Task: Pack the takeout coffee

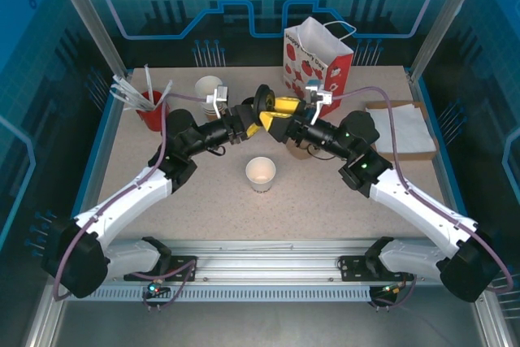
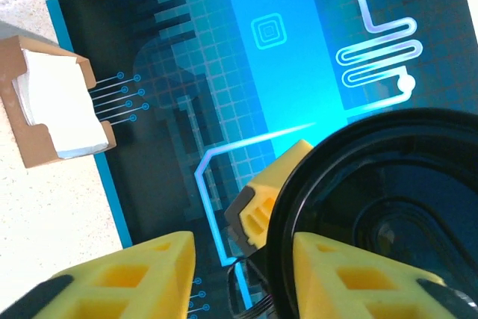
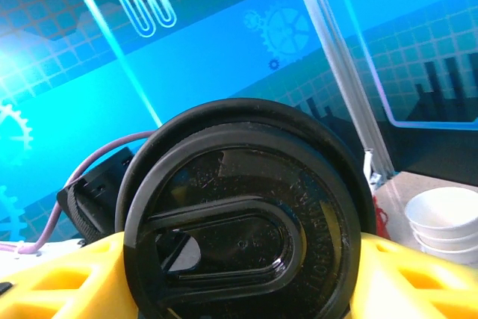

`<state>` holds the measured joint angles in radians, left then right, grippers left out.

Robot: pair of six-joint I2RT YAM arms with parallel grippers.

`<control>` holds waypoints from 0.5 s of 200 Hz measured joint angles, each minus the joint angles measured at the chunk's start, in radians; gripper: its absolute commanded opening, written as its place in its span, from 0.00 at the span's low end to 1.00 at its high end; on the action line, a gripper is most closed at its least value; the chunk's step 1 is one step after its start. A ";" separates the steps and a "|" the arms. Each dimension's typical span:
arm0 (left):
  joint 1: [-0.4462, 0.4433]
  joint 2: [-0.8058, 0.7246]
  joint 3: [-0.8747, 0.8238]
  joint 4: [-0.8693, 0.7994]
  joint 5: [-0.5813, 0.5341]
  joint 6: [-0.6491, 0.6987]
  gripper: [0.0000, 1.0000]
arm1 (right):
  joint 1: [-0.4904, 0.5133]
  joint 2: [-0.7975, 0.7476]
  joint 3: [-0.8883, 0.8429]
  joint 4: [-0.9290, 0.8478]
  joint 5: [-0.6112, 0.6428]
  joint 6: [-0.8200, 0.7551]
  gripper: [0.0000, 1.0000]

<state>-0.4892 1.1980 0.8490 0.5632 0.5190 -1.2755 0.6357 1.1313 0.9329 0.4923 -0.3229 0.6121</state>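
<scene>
- Both arms reach in and meet, raised, over the middle of the speckled counter (image 1: 203, 193).
- Left hand (image 1: 255, 123): yellow fingers apart. The rim of the round black plastic lid (image 3: 239, 207) lies against one finger, with a clear gap to the other.
- Right hand (image 1: 276, 107): clamped on the lid, one yellow finger at each side of the rim. The lid is held on edge in the air.
- Small pale paper cup (image 1: 261, 171): upright on the counter with its mouth open. It is nearer the arm bases than the hands and well apart from both.
- White paper bag with red strawberry print (image 1: 317, 58): upright at the far edge, just behind the right hand.
- Stack of white paper cups (image 1: 210, 93): far side, beside the left arm. A red cup holding white sticks (image 1: 150, 107) stands further left.
- Brown tray of white napkins (image 1: 402, 129): at the right edge of the counter.
</scene>
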 measured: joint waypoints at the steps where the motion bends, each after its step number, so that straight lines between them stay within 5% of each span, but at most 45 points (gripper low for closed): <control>1: 0.000 0.000 -0.001 0.000 0.000 -0.001 0.48 | -0.002 -0.001 0.000 -0.001 0.001 0.000 0.62; 51: 0.085 0.000 -0.060 -0.094 -0.014 0.071 0.59 | -0.081 -0.076 0.029 -0.298 0.065 -0.064 0.60; 100: 0.212 -0.031 -0.065 -0.419 -0.119 0.360 0.64 | -0.025 0.021 0.134 -0.732 0.179 -0.257 0.61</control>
<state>-0.2771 1.1675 0.7841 0.1440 0.4004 -0.9154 0.6106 1.1526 1.0672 -0.2394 -0.1436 0.3546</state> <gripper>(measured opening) 0.620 0.624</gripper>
